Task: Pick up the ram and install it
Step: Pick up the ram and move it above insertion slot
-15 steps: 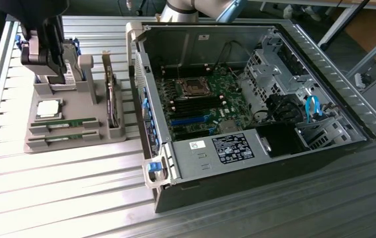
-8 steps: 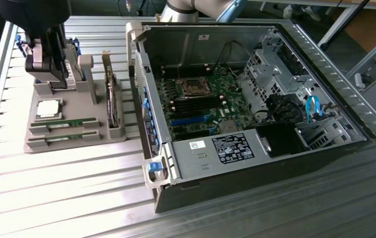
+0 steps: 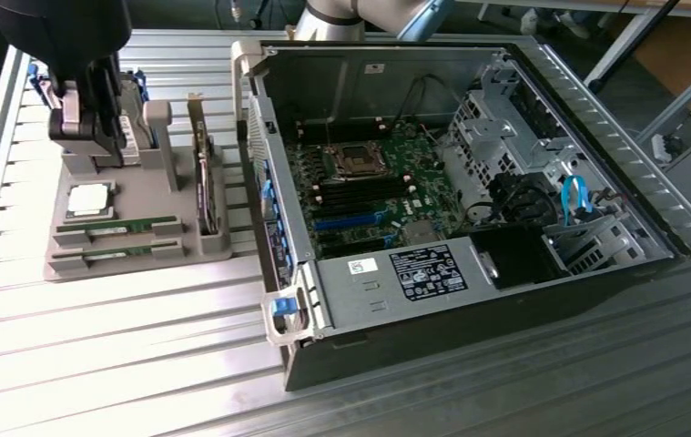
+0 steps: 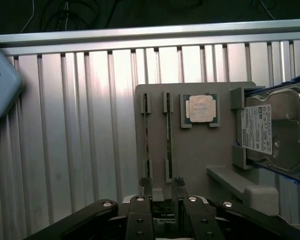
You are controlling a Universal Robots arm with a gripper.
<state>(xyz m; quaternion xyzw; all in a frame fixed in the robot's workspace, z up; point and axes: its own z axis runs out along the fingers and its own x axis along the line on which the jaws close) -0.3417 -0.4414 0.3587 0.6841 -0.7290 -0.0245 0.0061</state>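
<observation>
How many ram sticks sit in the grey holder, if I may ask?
2. One ram stick lies beside the processor; the second ram stick lies in the outer slot.

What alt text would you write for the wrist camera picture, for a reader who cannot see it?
An open gripper hovers over a grey holder on a ribbed metal table. The holder carries two thin ram sticks on edge, a square processor chip and a silver hard drive.
</observation>
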